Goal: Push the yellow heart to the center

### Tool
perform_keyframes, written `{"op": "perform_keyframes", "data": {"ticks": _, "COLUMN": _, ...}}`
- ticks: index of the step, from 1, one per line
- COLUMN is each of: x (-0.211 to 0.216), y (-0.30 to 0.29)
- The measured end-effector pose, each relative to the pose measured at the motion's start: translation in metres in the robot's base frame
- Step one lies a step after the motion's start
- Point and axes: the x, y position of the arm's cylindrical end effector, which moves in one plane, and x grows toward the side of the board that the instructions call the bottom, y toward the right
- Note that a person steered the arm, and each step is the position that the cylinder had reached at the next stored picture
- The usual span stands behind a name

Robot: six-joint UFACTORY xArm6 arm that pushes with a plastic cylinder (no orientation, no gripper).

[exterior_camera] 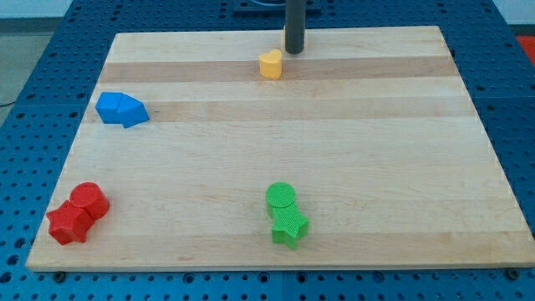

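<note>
The yellow heart (270, 64) lies near the view's top, a little left of the board's middle line. My tip (294, 51) is the lower end of a dark rod that comes down from the view's top. It stands just above and to the right of the yellow heart, a small gap apart from it.
The wooden board (376, 150) fills most of the view. Two blue blocks (122, 109) lie together at the left. A red cylinder (89, 201) and a red star (68, 224) sit at the bottom left. A green cylinder (281, 198) and a green star (289, 227) sit at the bottom centre.
</note>
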Motion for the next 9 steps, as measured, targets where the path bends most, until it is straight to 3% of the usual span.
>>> {"op": "perform_keyframes", "data": {"ticks": 1, "x": 0.013, "y": -0.025}}
{"op": "perform_keyframes", "data": {"ticks": 4, "x": 0.115, "y": -0.027}}
{"op": "perform_keyframes", "data": {"ticks": 5, "x": 0.120, "y": -0.027}}
{"op": "perform_keyframes", "data": {"ticks": 7, "x": 0.097, "y": -0.060}}
{"op": "perform_keyframes", "data": {"ticks": 9, "x": -0.004, "y": -0.089}}
